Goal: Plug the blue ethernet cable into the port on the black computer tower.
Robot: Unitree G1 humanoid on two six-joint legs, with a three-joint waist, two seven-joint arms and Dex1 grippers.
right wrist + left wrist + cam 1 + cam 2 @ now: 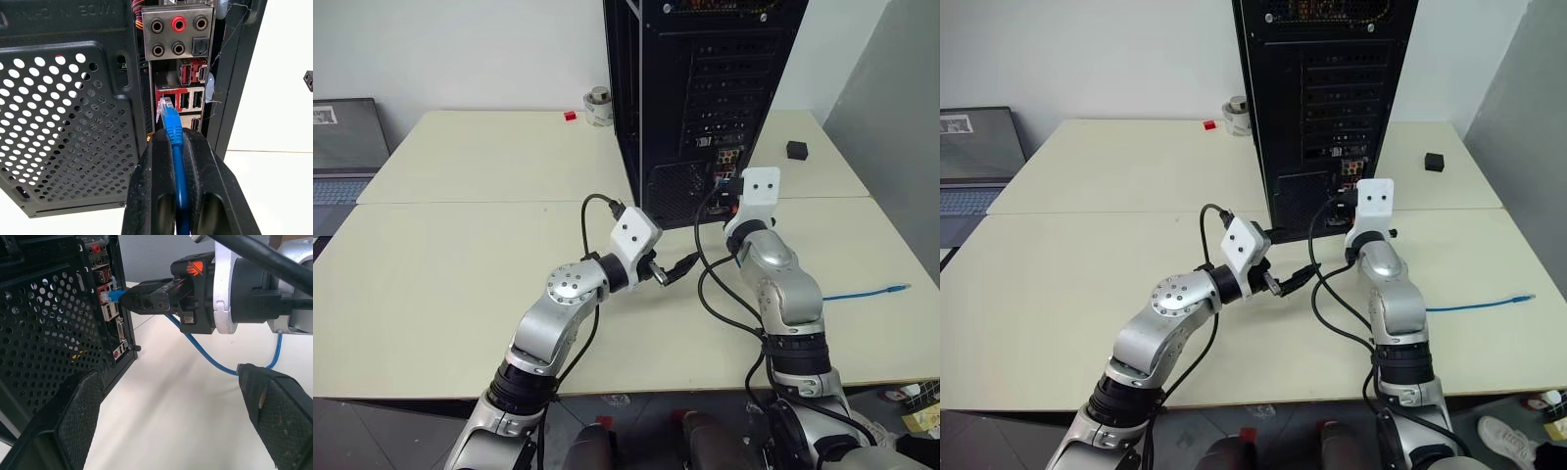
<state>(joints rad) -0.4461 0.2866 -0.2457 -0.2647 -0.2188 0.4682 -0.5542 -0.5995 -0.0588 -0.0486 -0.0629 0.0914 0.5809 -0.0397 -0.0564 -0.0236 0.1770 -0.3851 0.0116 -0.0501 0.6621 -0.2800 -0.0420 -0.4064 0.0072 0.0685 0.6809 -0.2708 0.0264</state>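
The black computer tower (pixel 705 88) stands upright at the back of the table, its perforated rear panel facing me. My right gripper (pixel 174 139) is shut on the blue ethernet cable (pixel 174 132) just behind its clear plug (pixel 165 105). The plug's tip is at a port in the red connector block (pixel 188 100); how deep it sits I cannot tell. The cable's other end trails across the table to the right (pixel 871 291). My left gripper (pixel 677 271) hangs open just left of the right one, with nothing between its fingers (pixel 78 421).
A small black cube (pixel 797 150) sits right of the tower. A red block (pixel 570 116) and a white roll (pixel 598 106) lie behind its left side. A laptop (pixel 342 157) is at the far left. Black arm cables (pixel 710 284) loop between the arms.
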